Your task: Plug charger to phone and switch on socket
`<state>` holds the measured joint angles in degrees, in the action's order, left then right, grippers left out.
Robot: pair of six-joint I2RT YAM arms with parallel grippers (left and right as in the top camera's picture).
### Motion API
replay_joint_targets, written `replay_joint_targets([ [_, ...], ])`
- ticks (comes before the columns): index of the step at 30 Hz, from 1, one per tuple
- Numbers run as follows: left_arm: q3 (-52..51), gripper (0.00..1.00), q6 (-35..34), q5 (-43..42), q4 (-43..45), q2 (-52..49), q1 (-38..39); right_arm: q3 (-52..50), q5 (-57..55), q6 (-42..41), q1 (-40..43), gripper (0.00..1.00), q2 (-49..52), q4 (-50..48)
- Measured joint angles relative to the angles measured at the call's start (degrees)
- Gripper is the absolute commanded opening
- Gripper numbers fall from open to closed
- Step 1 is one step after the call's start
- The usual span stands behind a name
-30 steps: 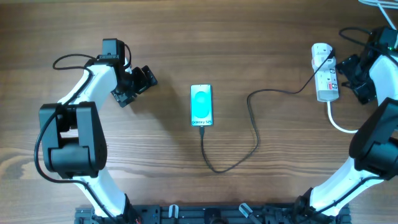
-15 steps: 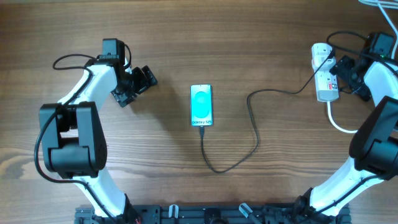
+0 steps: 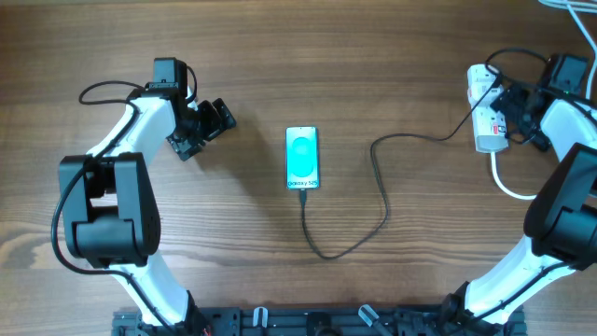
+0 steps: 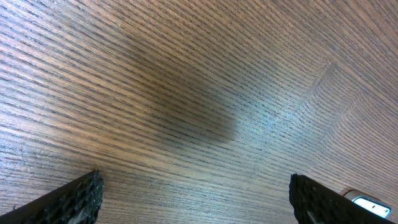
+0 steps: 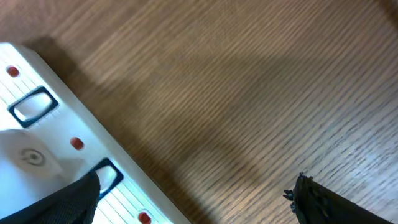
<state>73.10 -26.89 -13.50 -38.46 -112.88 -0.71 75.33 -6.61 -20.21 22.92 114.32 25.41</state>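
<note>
- The phone [image 3: 302, 159] lies flat at the middle of the table [image 3: 410, 47], screen up and lit.
- The charger [image 3: 383, 201] meets the phone's short edge nearest the arm bases, loops slack across the wood, and runs up to the socket [image 3: 489, 138] at the far right.
- We judge the connector seated, but the overhead view is too coarse to confirm it. The slack loop keeps pull off the phone.
- The left gripper [image 3: 205, 131] is released, jaws wide and empty. It hangs over bare wood well left of the phone, and we judge it parked clear of the work.
- The right gripper [image 3: 516, 112] is also released and empty. It hovers at the socket's side.
- In the right wrist view, one finger [image 5: 62, 205] overlaps the socket's edge near a switch [image 5: 34, 102]. The other finger is over bare table. We cannot tell whether there is contact.
- We judge the switch press to be the step in hand, since wide jaws leave one fingertip free to push.
- The socket looks light, so an angled press may slide it.
</note>
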Motion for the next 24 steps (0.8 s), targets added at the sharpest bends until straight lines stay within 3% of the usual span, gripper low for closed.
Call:
replay_joint_targets([
  [12, 0.0, 1.0, 0.0, 0.0, 0.0, 0.0, 0.0, 0.1, 0.7, -0.3, 0.5, 1.0, 2.4, -3.9],
  [24, 0.0, 1.0, 0.0, 0.0, 0.0, 0.0, 0.0, 1.1, 3.8, -1.0, 1.0, 1.0, 2.7, -1.6],
])
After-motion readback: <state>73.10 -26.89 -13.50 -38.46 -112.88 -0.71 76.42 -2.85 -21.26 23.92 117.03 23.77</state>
